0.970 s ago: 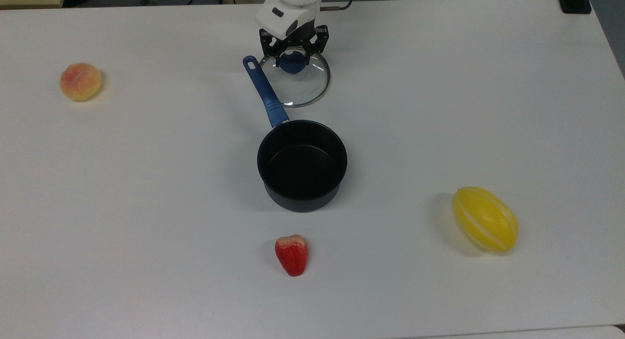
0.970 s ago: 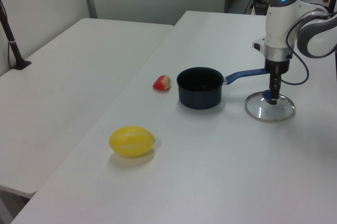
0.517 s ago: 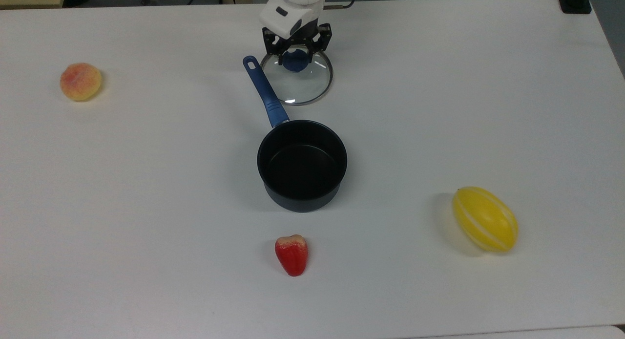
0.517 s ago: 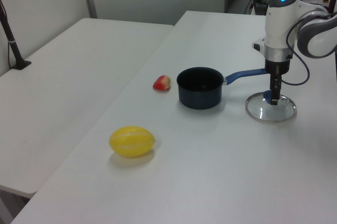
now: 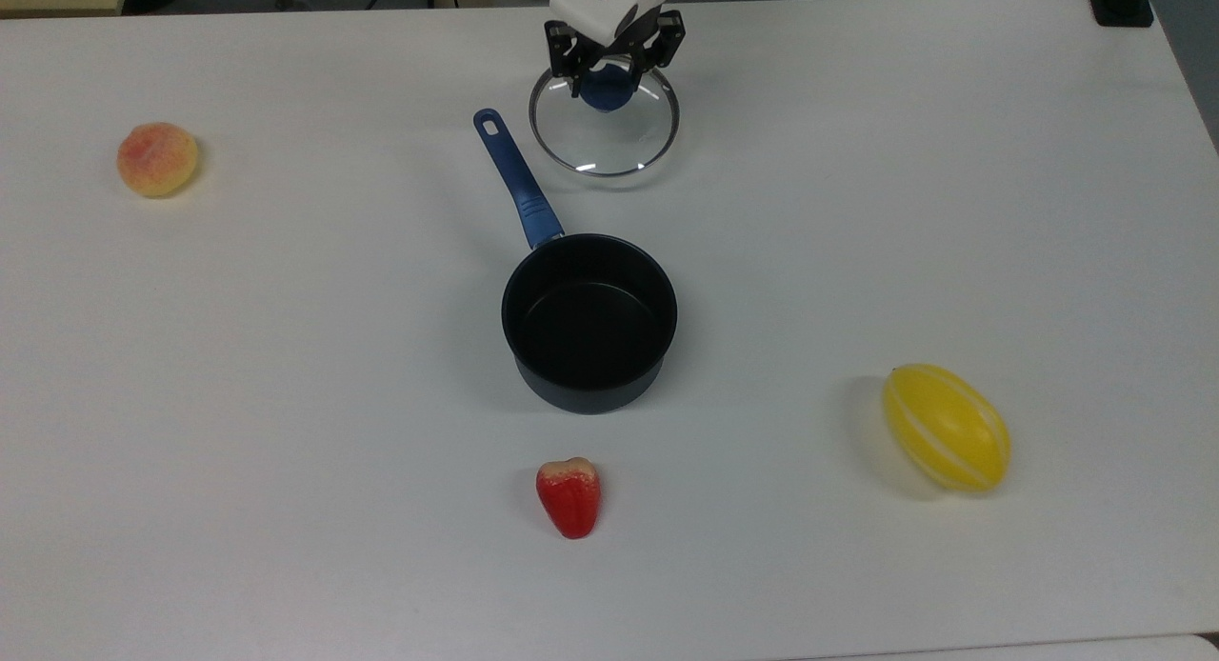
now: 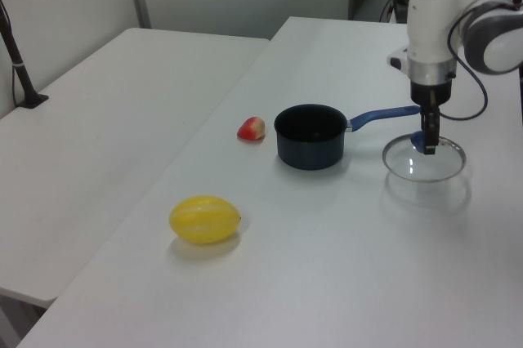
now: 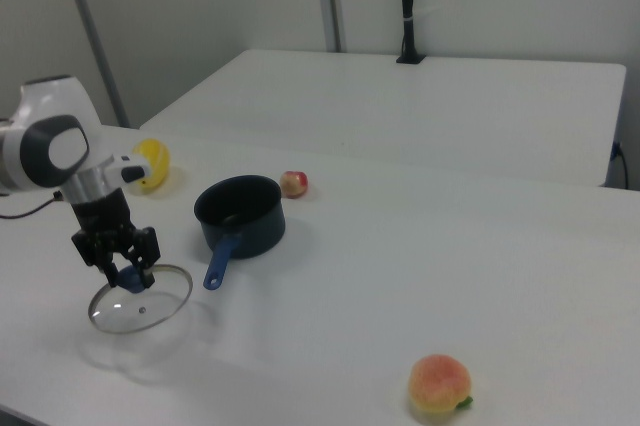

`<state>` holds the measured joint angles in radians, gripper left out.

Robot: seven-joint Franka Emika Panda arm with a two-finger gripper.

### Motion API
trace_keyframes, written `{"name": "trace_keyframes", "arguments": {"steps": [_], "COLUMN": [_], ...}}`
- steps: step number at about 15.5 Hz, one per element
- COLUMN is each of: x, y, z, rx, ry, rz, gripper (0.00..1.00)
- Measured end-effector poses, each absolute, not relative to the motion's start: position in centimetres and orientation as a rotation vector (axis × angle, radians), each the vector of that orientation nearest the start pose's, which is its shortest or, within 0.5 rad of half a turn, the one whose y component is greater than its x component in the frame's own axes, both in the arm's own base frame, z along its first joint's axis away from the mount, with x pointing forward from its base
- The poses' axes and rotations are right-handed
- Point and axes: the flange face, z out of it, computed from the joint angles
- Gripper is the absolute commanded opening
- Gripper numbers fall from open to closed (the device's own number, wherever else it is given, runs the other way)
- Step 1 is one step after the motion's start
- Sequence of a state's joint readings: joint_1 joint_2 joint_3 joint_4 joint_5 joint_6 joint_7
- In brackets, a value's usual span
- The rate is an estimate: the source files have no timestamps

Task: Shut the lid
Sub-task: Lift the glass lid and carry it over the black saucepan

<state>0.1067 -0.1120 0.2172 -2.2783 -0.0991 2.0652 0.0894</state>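
change since earlier: lid (image 5: pixel 606 128) is now hanging off the table (image 5: pixel 286 375) with a shadow showing under it in the left view; a second ago it was lying flat beside the pan handle, and it has shifted toward the top view's right and far edge
gripper (image 5: pixel 609 83): you are pinching the blue knob (image 5: pixel 609 91) between both fingers, closed on it, wrist pointing straight down
lid position: it is hovering low, near the tip of the saucepan handle (image 5: pixel 518 179), well apart from the open saucepan (image 5: pixel 589 320) mouth; roughly level in the right view, maybe tipping slightly, hard to tell
lid handling: clear glass with a thin metal rim, so you are carrying something rigid, fairly heavy for its thickness and breakable; judging it will swing or tilt around the knob if you are moving fast
grip point: the knob is the only sensible hold; the glass dome is slick and the rim is too wide for the fingers, so you are holding it at the right place
slip risk: smooth rounded knob, judging it could be rotating in the pads; keep the squeeze firm
next need: you are needing to carry it over the pan rim, centre it, and lower gently so glass is not knocking metal
clutter: red fruit (image 5: pixel 569 495), yellow melon (image 5: pixel 945 427) and peach (image 5: pixel 157 158) are all sitting well away from the path
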Motion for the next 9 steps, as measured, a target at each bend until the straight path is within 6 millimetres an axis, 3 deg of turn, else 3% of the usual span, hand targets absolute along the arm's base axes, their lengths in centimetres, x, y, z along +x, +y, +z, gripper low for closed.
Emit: {"name": "trace_keyframes", "arguments": {"steps": [9], "x": [50.6], "y": [16.8], "z": [52.4], "rx": [-3.191], "ry": [-0.378], "rz": [0.032], "gripper": [0.0]}}
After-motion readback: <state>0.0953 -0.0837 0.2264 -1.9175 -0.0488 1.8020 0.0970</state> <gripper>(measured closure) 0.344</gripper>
